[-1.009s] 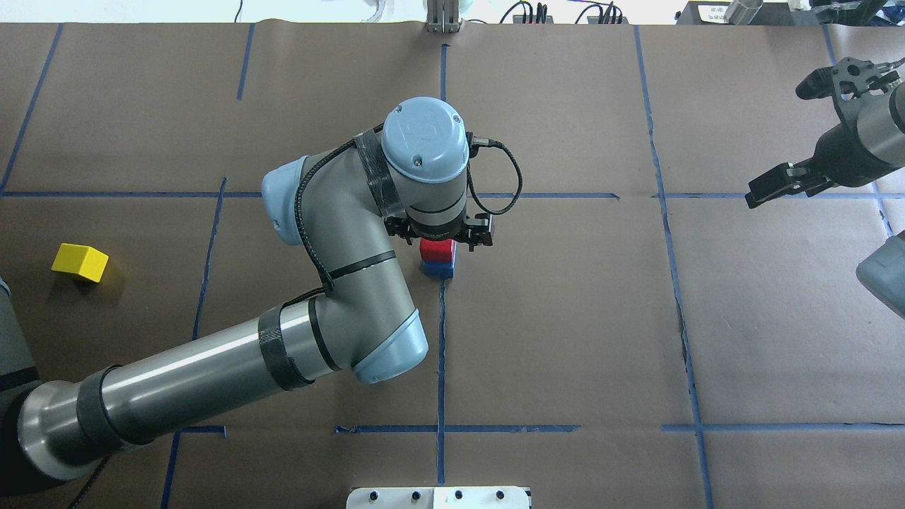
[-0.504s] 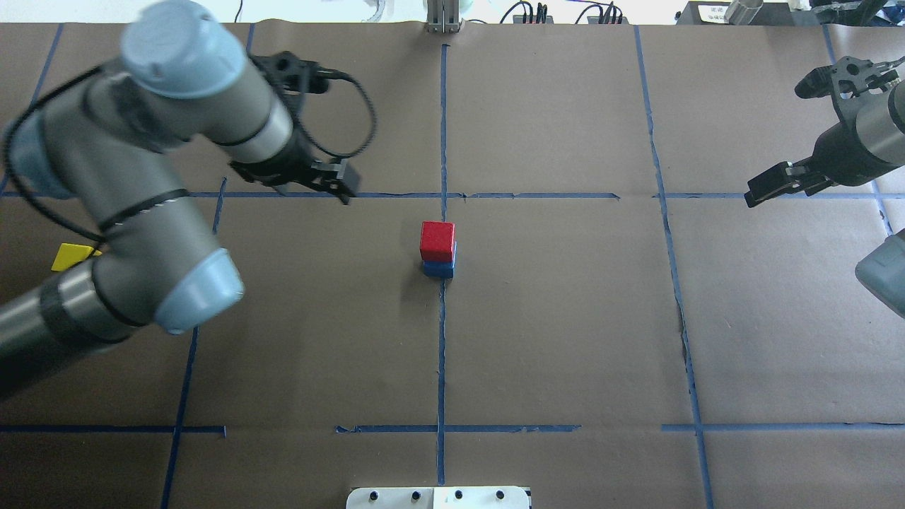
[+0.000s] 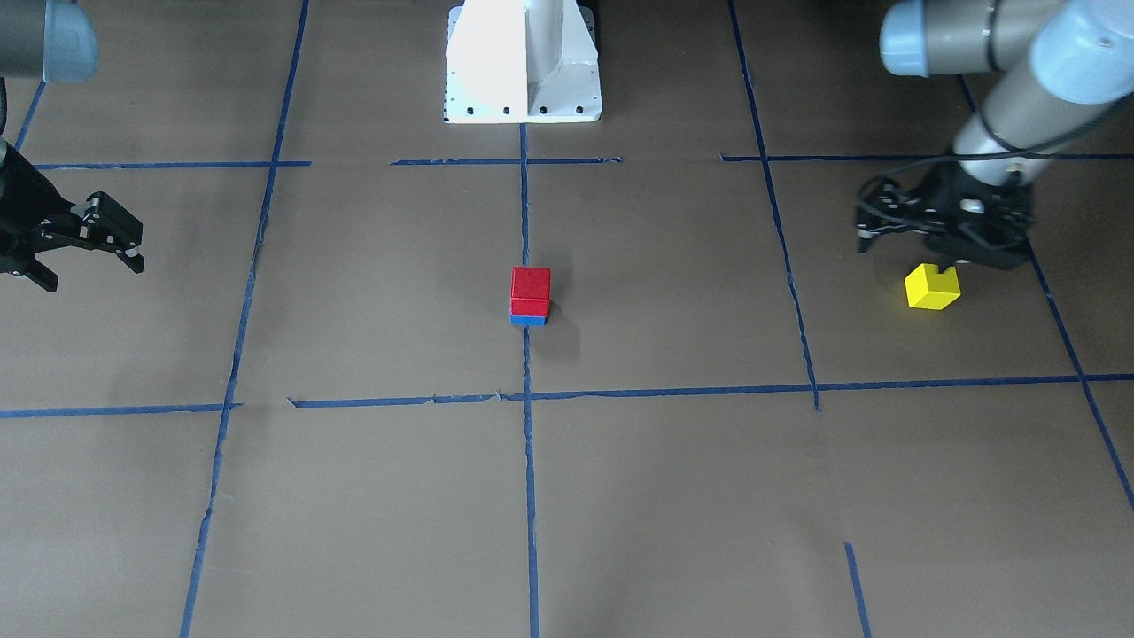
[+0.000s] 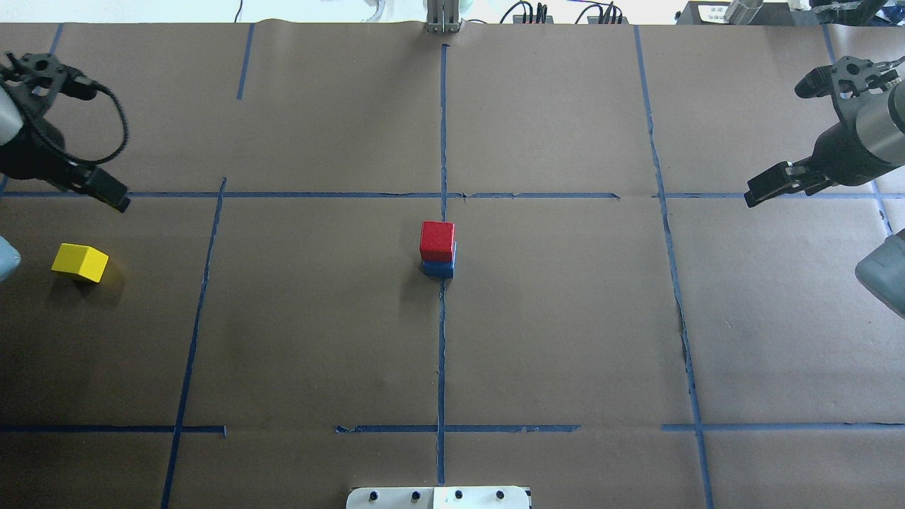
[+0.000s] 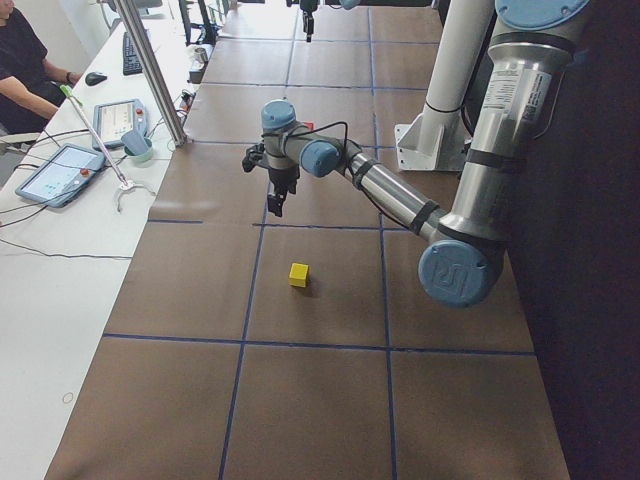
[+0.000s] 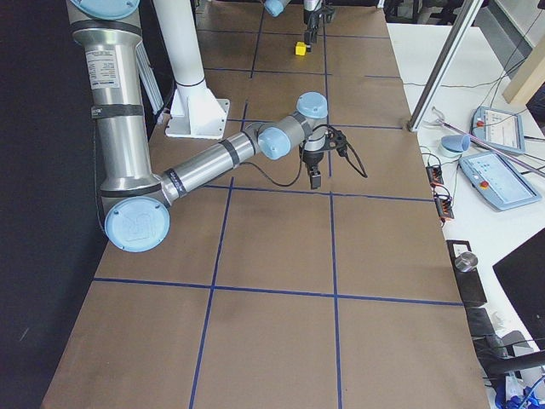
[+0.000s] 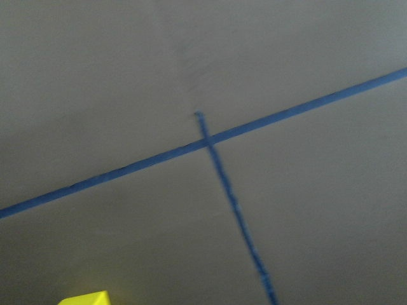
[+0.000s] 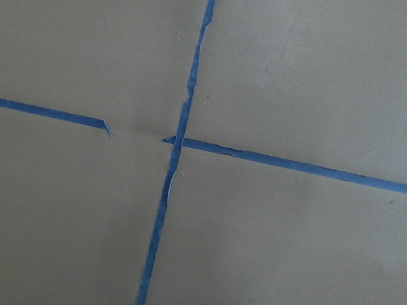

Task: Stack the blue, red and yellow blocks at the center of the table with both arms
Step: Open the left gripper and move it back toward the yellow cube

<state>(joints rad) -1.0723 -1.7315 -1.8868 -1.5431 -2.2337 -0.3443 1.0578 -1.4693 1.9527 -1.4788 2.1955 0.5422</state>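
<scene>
My left arm has swung away from the centre, where a second ago it stood over the stack, and my left gripper (image 4: 107,191) now hangs out at the left edge of the table (image 4: 565,318), near the yellow block (image 4: 80,262) but apart from it. Only a yellow corner shows at the bottom edge of my left wrist camera. I see that gripper only side-on and dark, but its fingers are spread wide. It holds nothing that I can see. The red block (image 4: 437,240) sits squarely on the blue block (image 4: 438,269) at the middle of the table, on one of the blue tape lines (image 4: 441,353). Neither of my grippers touches them. My right gripper (image 3: 91,264) has not moved. It waits well off at the right edge with its fingers spread wide and nothing between them. For writing there is little to report. The round joint cap (image 5: 455,275) on my near arm bears an embossed logo, and the sleeve above it carries a printed label (image 5: 510,90), both too small to read.
</scene>
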